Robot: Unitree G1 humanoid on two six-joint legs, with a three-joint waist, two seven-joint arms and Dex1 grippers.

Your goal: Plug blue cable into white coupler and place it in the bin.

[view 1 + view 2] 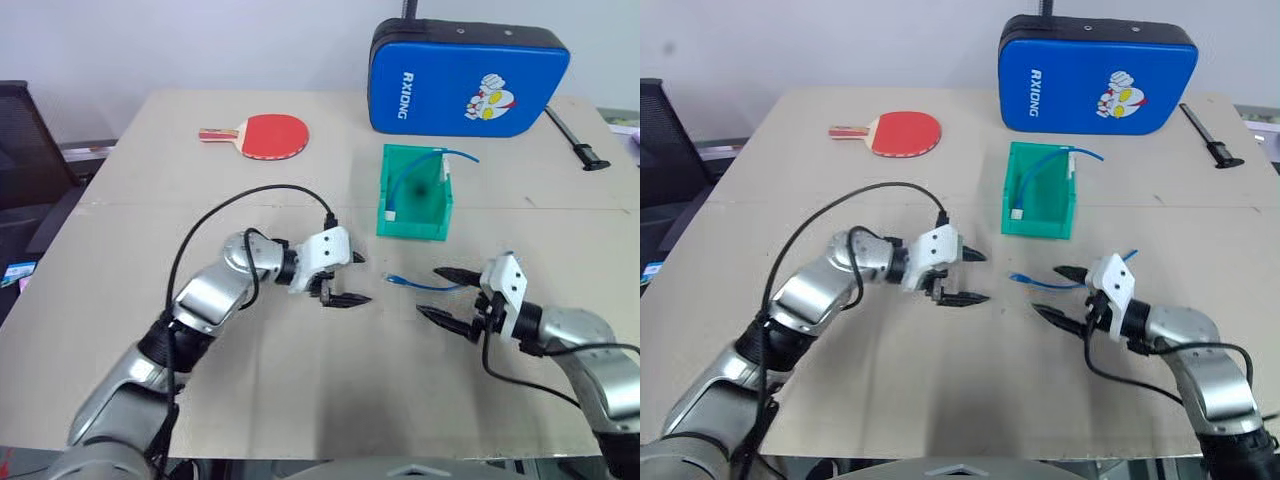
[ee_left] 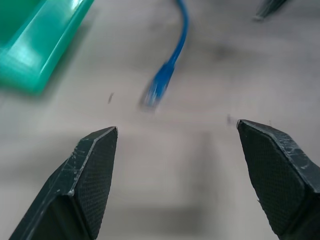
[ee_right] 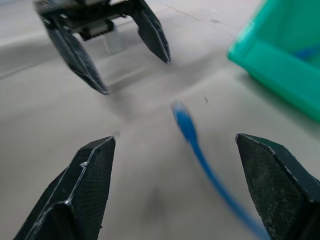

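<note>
Holding a blue cable (image 1: pixel 412 172) – green bin (image 1: pixel 435 218).

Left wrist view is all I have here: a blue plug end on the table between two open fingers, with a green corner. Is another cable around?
Observer: Yes. A second blue cable sits in the green bin, one end arching over its rim.
Operator: Where is the right claw?
Observer: The right claw is open, low over the table, with the blue cable on the table running in between its fingers.
Operator: And what's behind the bin?
Observer: A large blue padded case stands at the table's far edge, and a red paddle lies off to the left.
</note>
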